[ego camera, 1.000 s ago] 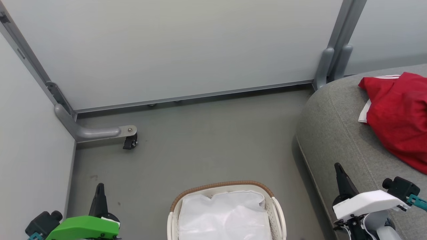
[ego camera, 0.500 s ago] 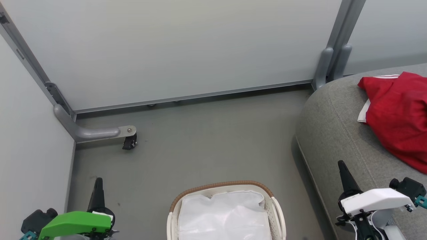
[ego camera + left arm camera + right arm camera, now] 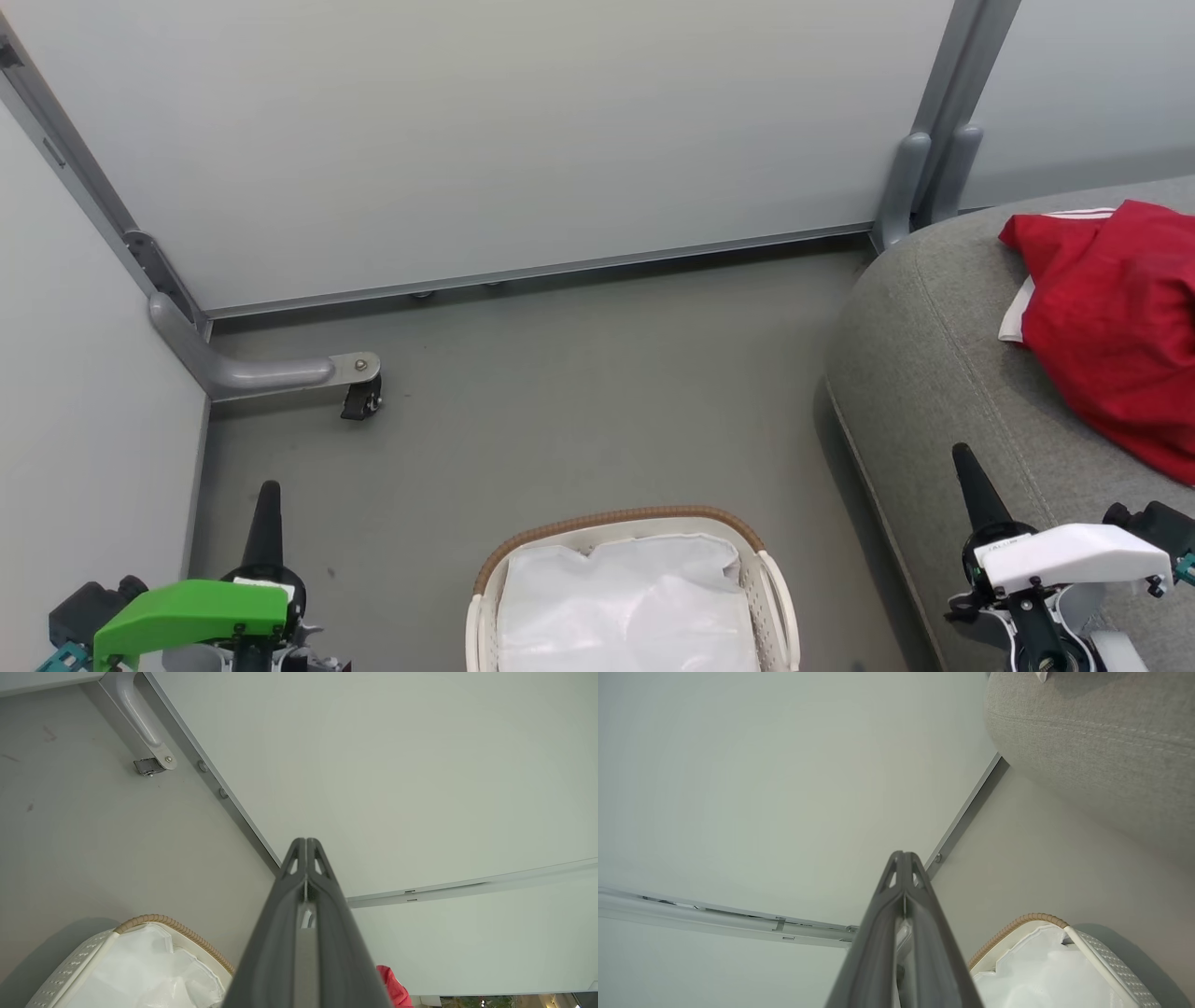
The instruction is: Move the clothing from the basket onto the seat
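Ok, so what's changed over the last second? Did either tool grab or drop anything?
Both arms drifted outward in the head view: the left tool slid a little to the left, the right tool a little to the right. Neither took or let go of anything; both stayed shut and empty. The red clothes stayed on the seat, and the basket stayed put with its white lining showing.

left tool (image 3: 268, 492): long dark tapered fingers (image 3: 264, 537); bright green plastic cover (image 3: 191, 611); teal fitting
right tool (image 3: 961, 459): matching dark fingers; white plastic cover (image 3: 1074, 557); black screws
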`<state>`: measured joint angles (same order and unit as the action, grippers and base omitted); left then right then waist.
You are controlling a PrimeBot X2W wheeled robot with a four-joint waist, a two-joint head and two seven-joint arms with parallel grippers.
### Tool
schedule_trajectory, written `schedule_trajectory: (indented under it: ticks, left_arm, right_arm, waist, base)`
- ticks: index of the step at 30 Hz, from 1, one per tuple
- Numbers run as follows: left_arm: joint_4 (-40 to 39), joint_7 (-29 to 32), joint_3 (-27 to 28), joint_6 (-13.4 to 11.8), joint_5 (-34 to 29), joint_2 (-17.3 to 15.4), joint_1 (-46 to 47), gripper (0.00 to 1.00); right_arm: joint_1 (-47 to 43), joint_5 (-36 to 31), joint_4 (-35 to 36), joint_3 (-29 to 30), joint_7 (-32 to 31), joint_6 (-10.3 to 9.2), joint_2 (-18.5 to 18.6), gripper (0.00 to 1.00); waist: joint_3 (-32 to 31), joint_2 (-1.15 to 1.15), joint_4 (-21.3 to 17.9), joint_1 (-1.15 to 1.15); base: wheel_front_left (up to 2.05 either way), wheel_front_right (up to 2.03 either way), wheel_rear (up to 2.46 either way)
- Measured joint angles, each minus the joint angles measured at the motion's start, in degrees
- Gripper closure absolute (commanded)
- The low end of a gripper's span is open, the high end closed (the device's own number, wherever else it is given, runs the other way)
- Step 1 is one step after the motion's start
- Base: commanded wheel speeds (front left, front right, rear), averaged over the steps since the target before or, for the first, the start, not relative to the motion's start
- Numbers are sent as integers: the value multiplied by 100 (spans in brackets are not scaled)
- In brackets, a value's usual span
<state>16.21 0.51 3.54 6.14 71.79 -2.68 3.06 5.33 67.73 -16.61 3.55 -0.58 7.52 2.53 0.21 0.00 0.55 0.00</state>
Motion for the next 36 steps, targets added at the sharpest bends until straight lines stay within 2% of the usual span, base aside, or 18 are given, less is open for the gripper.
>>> schedule_trajectory:
  ticks: [36]
  left_arm:
    - [-149, 450, 218, 93, 1526, -2, 198, 100]
  right_arm:
    - [36, 1834, 187, 221, -450, -1, 12, 100]
  waist:
    - [-3, 0, -39, 0]
  base:
    - [0, 0, 0]
